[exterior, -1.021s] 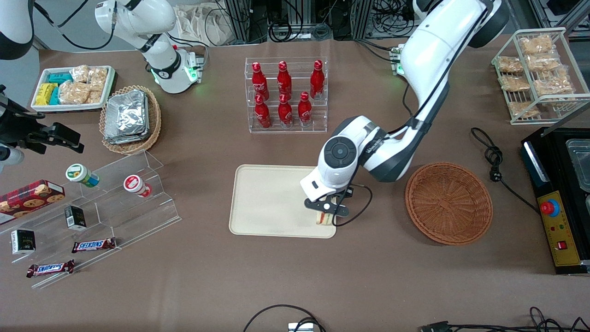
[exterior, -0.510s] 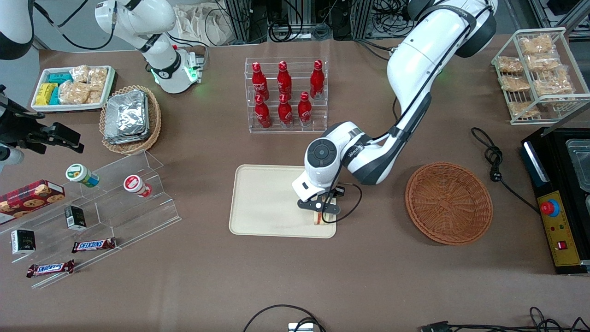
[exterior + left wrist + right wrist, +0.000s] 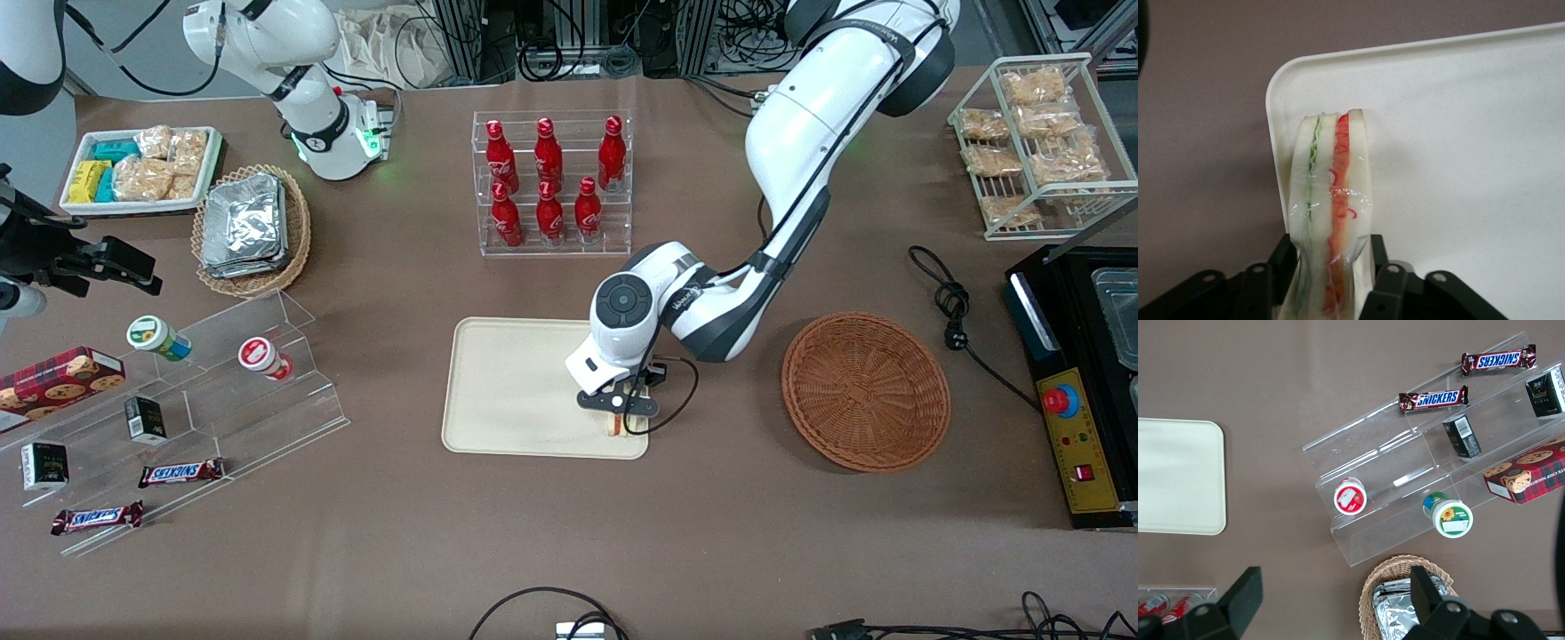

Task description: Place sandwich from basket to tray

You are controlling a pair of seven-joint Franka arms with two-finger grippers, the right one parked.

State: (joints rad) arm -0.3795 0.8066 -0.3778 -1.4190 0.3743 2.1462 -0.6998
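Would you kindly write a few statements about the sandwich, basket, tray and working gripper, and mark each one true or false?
1. The gripper is shut on the sandwich. True.
2. The sandwich lies in the basket. False: the basket holds nothing; the sandwich is over the tray.
3. The sandwich is at the tray's corner nearest the basket and the front camera. True.
4. The sandwich lies flat on its broad face. False: it stands on edge, filling layers showing.
5. The basket sits on the tray. False: it rests on the table beside the tray, toward the working arm's end.
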